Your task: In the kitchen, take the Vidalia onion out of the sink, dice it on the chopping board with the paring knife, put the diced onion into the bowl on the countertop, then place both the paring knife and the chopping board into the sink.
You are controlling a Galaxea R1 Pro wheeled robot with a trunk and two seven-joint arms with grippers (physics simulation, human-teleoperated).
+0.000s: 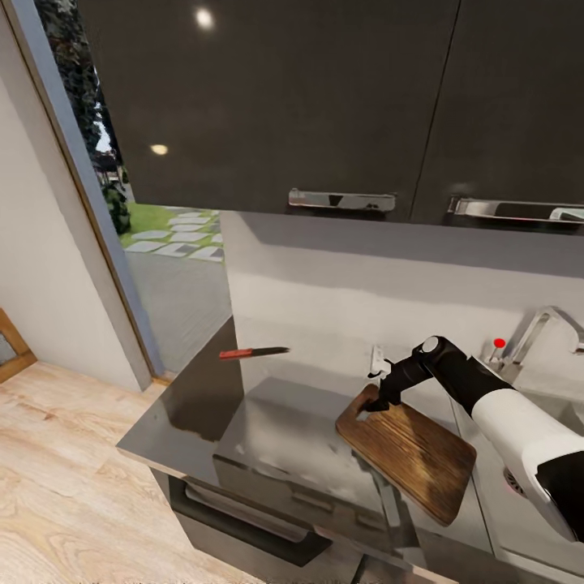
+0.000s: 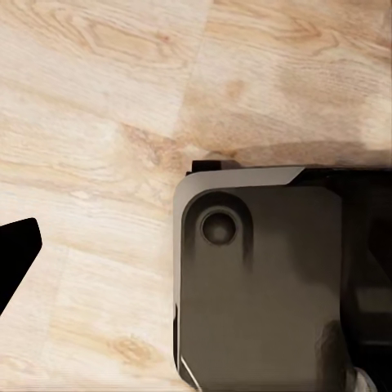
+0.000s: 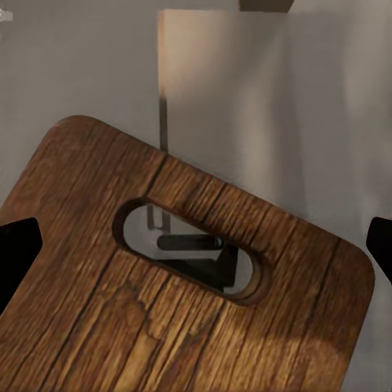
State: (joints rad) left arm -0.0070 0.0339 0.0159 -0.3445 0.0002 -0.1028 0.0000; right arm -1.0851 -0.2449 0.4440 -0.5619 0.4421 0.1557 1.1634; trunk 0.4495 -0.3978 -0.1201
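The brown wooden chopping board (image 1: 410, 450) lies at an angle on the grey countertop (image 1: 268, 405), just left of the sink (image 1: 493, 442). My right gripper (image 1: 380, 399) hovers over the board's handle end, open. In the right wrist view the board (image 3: 163, 327) and its slot spread beneath the right gripper (image 3: 196, 245), whose dark fingertips (image 3: 16, 253) stand far apart at the edges. The paring knife (image 1: 253, 353), red handle and dark blade, rests further left near the back wall. A dark fingertip (image 2: 18, 257) of my left gripper hangs over the floor. The onion and the bowl are out of view.
A chrome tap (image 1: 551, 320) with a red knob (image 1: 499, 343) rises behind the sink. Dark upper cabinets (image 1: 284, 97) hang over the counter. The counter ends at left above a wooden floor (image 1: 65, 487) by an open doorway. The robot's dark base (image 2: 261, 286) sits below the left gripper.
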